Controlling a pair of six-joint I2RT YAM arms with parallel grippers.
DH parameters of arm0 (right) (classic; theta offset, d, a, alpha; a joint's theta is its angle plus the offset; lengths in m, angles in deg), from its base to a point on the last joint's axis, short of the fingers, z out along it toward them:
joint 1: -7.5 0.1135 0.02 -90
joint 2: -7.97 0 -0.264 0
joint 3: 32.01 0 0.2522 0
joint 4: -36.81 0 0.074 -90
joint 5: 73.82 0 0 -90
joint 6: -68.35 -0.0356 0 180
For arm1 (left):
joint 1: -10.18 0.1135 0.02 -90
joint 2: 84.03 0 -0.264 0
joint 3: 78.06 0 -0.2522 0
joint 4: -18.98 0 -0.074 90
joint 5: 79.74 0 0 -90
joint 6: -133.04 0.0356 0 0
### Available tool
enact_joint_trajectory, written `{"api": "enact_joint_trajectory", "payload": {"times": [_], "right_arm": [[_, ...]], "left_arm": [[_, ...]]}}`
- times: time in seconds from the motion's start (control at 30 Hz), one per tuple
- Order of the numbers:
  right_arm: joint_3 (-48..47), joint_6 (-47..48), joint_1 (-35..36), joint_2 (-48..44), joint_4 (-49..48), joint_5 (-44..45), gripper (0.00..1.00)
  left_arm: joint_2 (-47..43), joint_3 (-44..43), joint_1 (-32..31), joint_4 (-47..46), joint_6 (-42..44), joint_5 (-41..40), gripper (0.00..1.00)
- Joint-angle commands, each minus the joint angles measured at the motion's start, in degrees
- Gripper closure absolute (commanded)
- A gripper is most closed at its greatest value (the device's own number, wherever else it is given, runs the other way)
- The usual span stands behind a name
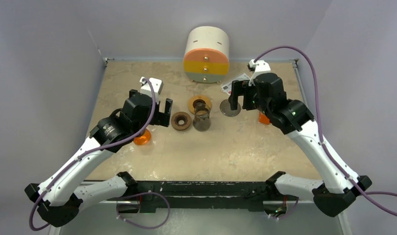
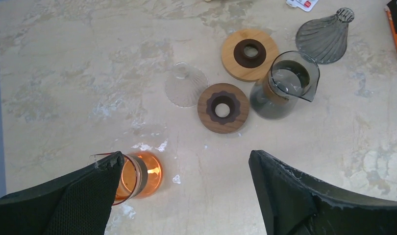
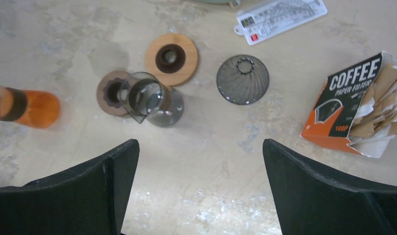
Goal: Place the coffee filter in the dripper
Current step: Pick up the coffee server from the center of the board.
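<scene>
Tabletop (image 1: 226,152) layout, listed from the near edge outward.

1. Orange glass (image 2: 140,174): toward the left edge, partly covered by the left finger in the left wrist view.
2. Filter box (image 3: 356,110): orange and black, marked COFFEE, toward the right edge. One end is torn open, and the brown paper coffee filters (image 3: 378,105) sit inside it, fanned at the opening. In the top view the right arm hides most of this box.
3. Centre group: a dark wooden ring (image 2: 223,107) with a glass carafe (image 2: 285,83) just beside it on the right. A clear dripper (image 2: 186,85) sits mouth down, just beside the ring on its far left.
4. Bamboo ring (image 2: 250,54): just beyond the carafe.
5. Smoke-grey dripper (image 3: 242,79): narrow end uppermost, to the right of the bamboo ring. It lies between the centre group and the filter box, apart from both.
6. Printed leaflet (image 3: 280,17): beyond the smoke-grey dripper.
7. Round drawer unit (image 1: 206,55): at the middle of the far edge.

Left gripper (image 2: 186,155): fingers fully apart, holding and touching nothing, raised above the tabletop beside the orange glass.

Right gripper (image 3: 200,144): fingers fully apart, holding and touching nothing, raised above the tabletop. The smoke-grey dripper and the filter box lie ahead of it.
</scene>
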Motion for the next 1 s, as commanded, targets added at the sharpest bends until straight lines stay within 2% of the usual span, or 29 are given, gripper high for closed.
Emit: {"api": "enact_joint_trajectory", "payload": {"times": [0.0, 0.27, 0.57, 0.83, 0.97], "right_arm": [[-1.88, -0.32, 0.09, 3.67, 5.06, 5.18, 0.01], [5.75, 2.35, 0.09, 0.37, -4.14, -2.45, 0.02], [2.68, 0.63, 0.08, 7.63, -3.19, -7.6, 0.1], [0.38, -3.3, 0.09, 13.86, -3.69, -7.86, 0.14], [-1.41, -5.08, 0.08, 16.99, -4.43, -8.1, 0.19]], "left_arm": [[-1.48, 2.94, 0.31, -4.96, 0.95, -2.61, 0.02], [-1.67, 4.96, 0.93, -4.98, -1.32, -0.6, 0.06], [-4.1, 5.78, 1.37, -5.07, -1.09, -0.06, 0.06], [-4.47, 6.1, 1.36, -4.98, -0.97, 0.02, 0.07], [-4.44, 6.16, 1.37, -4.98, -0.97, 0.25, 0.07]]}}
